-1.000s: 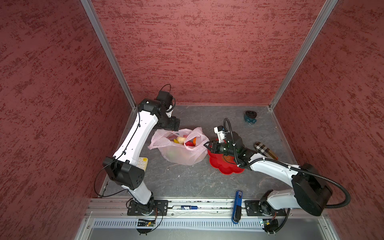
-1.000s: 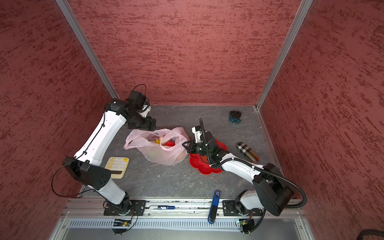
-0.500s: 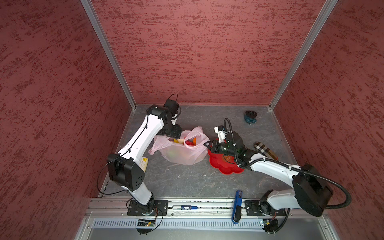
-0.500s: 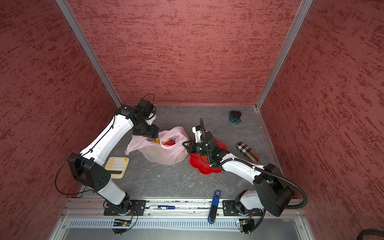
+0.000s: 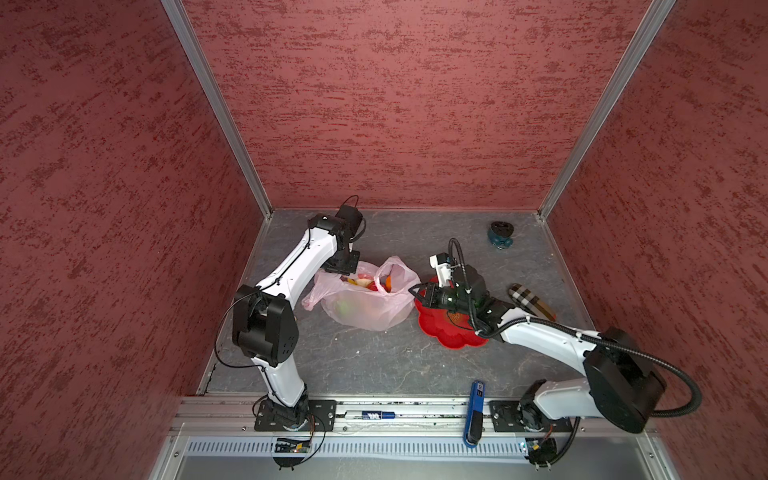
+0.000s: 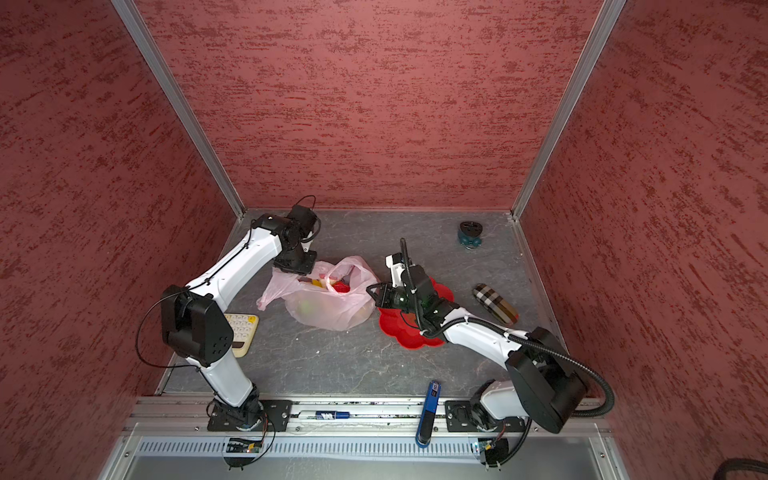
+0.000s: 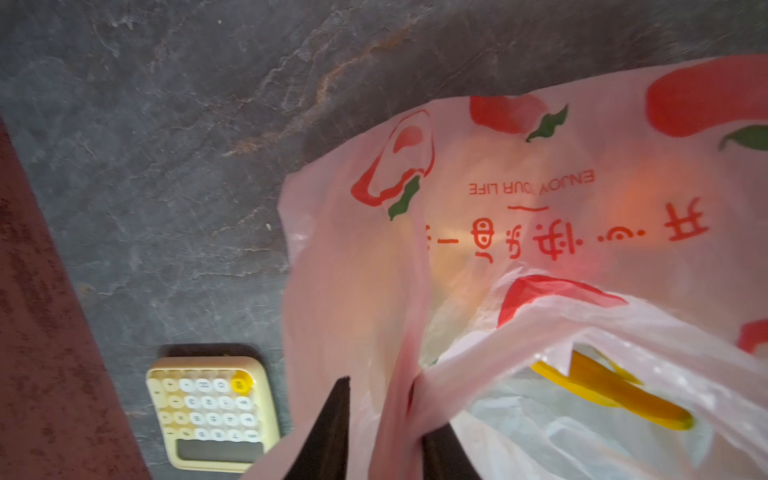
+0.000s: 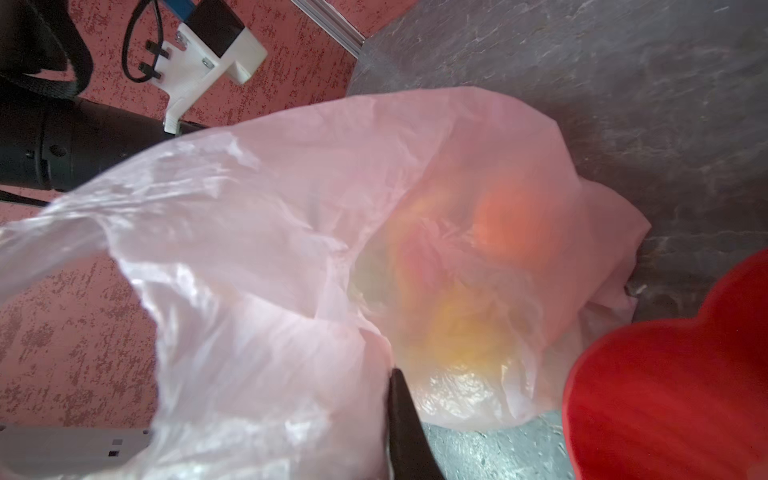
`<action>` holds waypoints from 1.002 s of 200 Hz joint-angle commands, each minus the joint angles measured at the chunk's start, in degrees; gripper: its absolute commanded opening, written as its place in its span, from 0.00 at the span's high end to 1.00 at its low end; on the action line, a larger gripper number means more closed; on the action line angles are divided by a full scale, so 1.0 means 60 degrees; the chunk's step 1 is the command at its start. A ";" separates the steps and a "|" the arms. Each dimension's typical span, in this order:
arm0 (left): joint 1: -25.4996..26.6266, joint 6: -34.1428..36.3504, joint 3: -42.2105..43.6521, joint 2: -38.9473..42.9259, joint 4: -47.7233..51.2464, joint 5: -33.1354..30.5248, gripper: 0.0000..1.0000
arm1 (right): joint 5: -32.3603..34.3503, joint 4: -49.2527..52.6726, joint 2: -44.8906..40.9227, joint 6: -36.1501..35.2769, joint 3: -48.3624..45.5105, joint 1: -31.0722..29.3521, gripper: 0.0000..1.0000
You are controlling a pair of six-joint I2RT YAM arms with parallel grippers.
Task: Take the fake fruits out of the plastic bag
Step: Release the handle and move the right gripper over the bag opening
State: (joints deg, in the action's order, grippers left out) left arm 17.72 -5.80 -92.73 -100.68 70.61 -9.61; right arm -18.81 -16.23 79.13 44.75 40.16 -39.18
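The plastic bag (image 5: pixel 365 309) sits near the middle of the grey table (image 5: pixel 374 365), mouth up. The fake fruits (image 5: pixel 365 283) are heaped inside, with a yellow banana (image 7: pixel 611 390) showing at the opening. The left gripper (image 7: pixel 388 436) is closing on a gathered strand of the rim on the bag's far left side. The right gripper (image 5: pixel 417 291), jaws pressed together, clamps the film at the opposite edge, over the red dish (image 5: pixel 449 332) just beside the bag.

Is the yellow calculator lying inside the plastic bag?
No, the calculator lies on the table beside the plastic bag, outside it.
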 commanded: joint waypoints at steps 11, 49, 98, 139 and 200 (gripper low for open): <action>-0.0904 -0.0713 0.0059 0.0341 -0.0775 -0.0333 0.79 | 0.0405 -0.0045 0.0371 -0.0028 0.0010 0.0078 0.91; -0.1920 -0.0962 0.0387 0.1037 -0.1143 0.0225 0.79 | 0.0215 -0.0130 0.1013 -0.0145 0.0559 0.0400 0.91; -0.2960 -0.1133 0.0821 0.2013 -0.1354 0.0848 0.79 | -0.0351 0.0275 0.1728 -0.0548 0.1856 0.0850 0.92; -0.3250 -0.1318 0.1620 0.2323 -0.1842 0.2475 0.78 | -0.0681 0.0552 0.2241 -0.0856 0.2619 0.1182 0.88; -0.2992 -0.2078 0.2468 0.2272 -0.2957 0.5105 0.78 | -0.0888 0.1226 0.1426 -0.0874 0.2632 0.1159 0.55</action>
State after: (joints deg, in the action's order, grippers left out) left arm -0.71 -15.97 -77.54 -87.70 57.12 12.95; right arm -23.11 -12.08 92.60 40.86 55.55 -32.36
